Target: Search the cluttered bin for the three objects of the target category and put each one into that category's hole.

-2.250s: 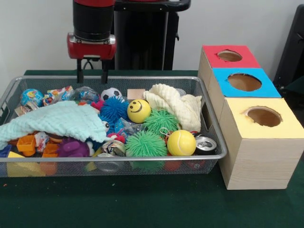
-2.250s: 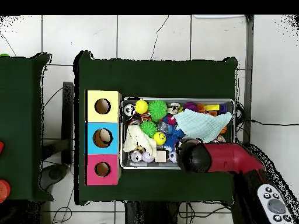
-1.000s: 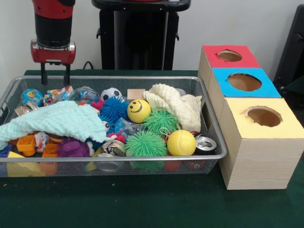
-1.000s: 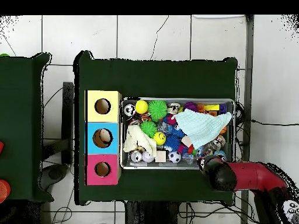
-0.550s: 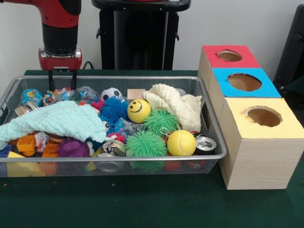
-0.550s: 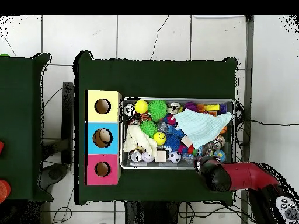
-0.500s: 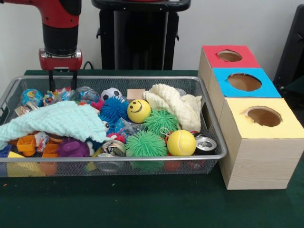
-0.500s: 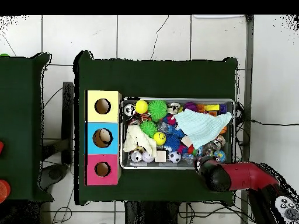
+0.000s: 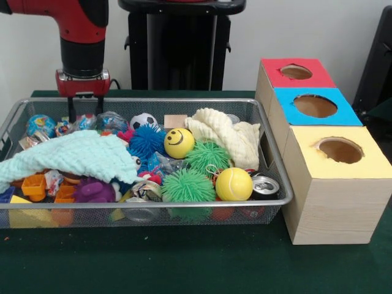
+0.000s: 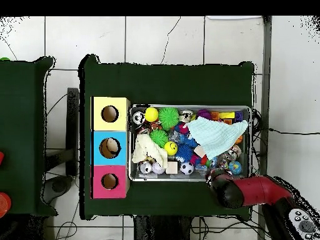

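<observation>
From the left, I see my gripper (image 9: 84,113) low over the wire bin's (image 9: 147,203) back corner, its two prongs apart with nothing between them, beside wrapped toys it may be probing. A pale green cloth (image 9: 67,157) hides much of that end, likely why searching there matters. Middle: the smiley ball (image 9: 179,143), spiky green balls (image 9: 188,185) and yellow tennis ball (image 9: 234,184) lie exposed. Right: the boxes' red hole (image 9: 296,71), blue hole (image 9: 315,106) and yellow hole (image 9: 340,150) wait on the surface, just beside the bin.
</observation>
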Controlling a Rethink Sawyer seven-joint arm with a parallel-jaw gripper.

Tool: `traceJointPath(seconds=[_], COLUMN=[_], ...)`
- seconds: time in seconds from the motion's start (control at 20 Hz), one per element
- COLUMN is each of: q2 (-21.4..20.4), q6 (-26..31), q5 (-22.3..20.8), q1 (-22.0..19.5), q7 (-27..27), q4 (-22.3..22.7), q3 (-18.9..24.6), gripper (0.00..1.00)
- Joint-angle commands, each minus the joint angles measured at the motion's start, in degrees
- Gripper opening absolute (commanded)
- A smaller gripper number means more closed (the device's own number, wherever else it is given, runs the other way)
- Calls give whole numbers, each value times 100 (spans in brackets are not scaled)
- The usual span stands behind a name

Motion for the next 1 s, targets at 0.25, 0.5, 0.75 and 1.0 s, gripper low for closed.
traceJointPath(seconds=[0.25,0.5,0.75,1.0], q2=[507,524,517,577], q6=[-344,-355,-372,-369], q5=[-490,-376,-323,-246], q1=[226,219,293,293], q7=[361,277,279,217], q4=[-85,-82,-87,-104], q3=[-531,-628,-712,-701], gripper=[100,100,100,100])
